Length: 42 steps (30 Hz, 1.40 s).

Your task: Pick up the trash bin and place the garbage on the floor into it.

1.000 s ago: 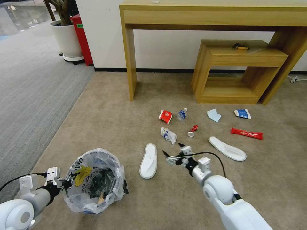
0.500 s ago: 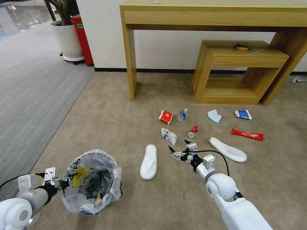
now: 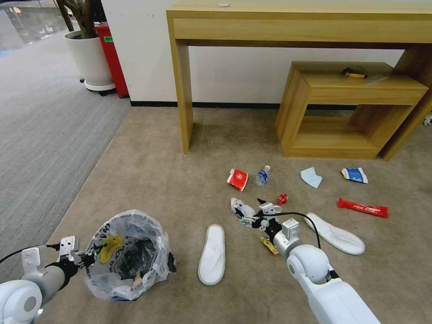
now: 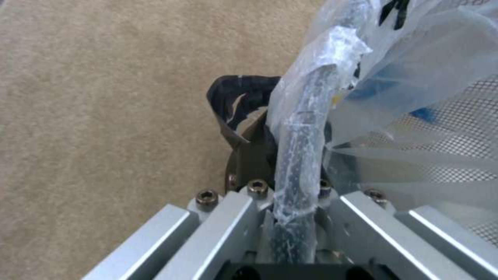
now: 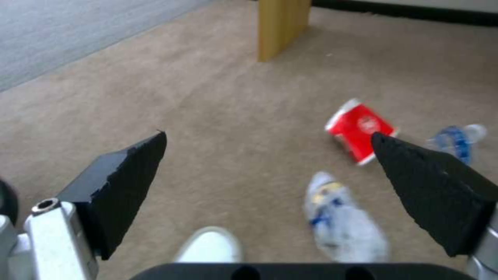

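The trash bin [image 3: 128, 254], black with a crinkled white printed liner, hangs at the lower left, and my left gripper [image 3: 86, 259] is shut on its rim [image 4: 301, 136]. Garbage lies on the beige floor [image 3: 157, 180]: two white slippers [image 3: 212, 254] [image 3: 335, 232], a red cup [image 3: 237, 179], a small bottle [image 3: 263, 175], a red can [image 3: 282, 198], a light-blue mask [image 3: 311, 177], and blue [image 3: 354, 174] and red [image 3: 362, 208] wrappers. My right gripper [image 3: 249, 210] is open well above the floor, and a crumpled white-and-blue wrapper [image 5: 340, 217] lies below and beyond its spread fingers [image 5: 124, 182].
A tall wooden table [image 3: 297, 27] and a low wooden shelf [image 3: 355, 108] stand against the wall behind the litter. A white plant pot [image 3: 87, 58] and a red box [image 3: 112, 54] are at the far left, beside grey ribbed carpet [image 3: 40, 130]. A small yellow piece [image 3: 269, 245] lies under my right arm.
The whole view has shifted, so the camera has moved closer to the litter. My right gripper has hardly moved relative to me, but is now nearer the crumpled wrapper. The left gripper keeps its hold on the bin.
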Tool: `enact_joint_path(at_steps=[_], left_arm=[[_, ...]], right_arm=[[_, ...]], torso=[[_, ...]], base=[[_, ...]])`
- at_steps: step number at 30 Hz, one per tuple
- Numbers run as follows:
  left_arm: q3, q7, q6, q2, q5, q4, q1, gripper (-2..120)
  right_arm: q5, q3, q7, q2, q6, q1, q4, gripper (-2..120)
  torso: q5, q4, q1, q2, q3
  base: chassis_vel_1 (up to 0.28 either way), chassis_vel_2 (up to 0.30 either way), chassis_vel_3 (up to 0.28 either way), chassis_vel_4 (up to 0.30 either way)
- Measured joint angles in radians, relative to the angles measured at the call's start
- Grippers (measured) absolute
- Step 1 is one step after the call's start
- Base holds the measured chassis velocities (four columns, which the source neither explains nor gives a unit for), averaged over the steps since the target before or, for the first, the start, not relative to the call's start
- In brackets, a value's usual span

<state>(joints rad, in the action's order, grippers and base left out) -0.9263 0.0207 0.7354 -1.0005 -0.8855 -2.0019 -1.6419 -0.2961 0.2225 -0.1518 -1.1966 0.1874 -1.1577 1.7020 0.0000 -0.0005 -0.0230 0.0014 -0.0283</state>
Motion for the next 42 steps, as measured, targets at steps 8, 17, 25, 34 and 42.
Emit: enact_joint_path(at_steps=[8, 17, 25, 34, 42], left_arm=[[-0.011, -0.016, 0.000, 0.002, 0.003, 0.018, -0.003, 0], [-0.019, -0.019, 0.000, -0.004, 0.005, 0.008, -0.004, 0], [-0.010, -0.017, 0.000, -0.017, 0.019, -0.006, -0.008, 0], [-0.003, -0.013, 0.000, -0.022, 0.025, -0.019, -0.008, 0], [-0.002, -0.013, 0.000, -0.023, 0.025, -0.022, -0.008, 0]], right_arm=[[-0.079, -0.115, 0.089, -0.013, 0.082, 0.012, -0.092, 100], [-0.201, -0.279, 0.195, -0.073, 0.241, 0.101, -0.247, 100], [-0.258, -0.349, 0.277, -0.123, 0.297, 0.136, -0.333, 100], [-0.225, -0.350, 0.267, -0.159, 0.278, 0.154, -0.417, 86], [-0.217, -0.345, 0.259, -0.168, 0.259, 0.159, -0.443, 57]], torso=[[0.0002, -0.0002, 0.000, 0.000, 0.000], [0.0000, -0.0002, 0.000, 0.000, 0.000], [0.0000, -0.0004, 0.000, 0.000, 0.000], [-0.0001, -0.0005, 0.000, 0.000, 0.000], [-0.0002, -0.0006, 0.000, 0.000, 0.000]], base=[[0.068, 0.045, -0.066, -0.047], [0.000, 0.000, 0.000, 0.000], [0.000, 0.000, 0.000, 0.000], [0.000, 0.000, 0.000, 0.000], [0.000, 0.000, 0.000, 0.000]])
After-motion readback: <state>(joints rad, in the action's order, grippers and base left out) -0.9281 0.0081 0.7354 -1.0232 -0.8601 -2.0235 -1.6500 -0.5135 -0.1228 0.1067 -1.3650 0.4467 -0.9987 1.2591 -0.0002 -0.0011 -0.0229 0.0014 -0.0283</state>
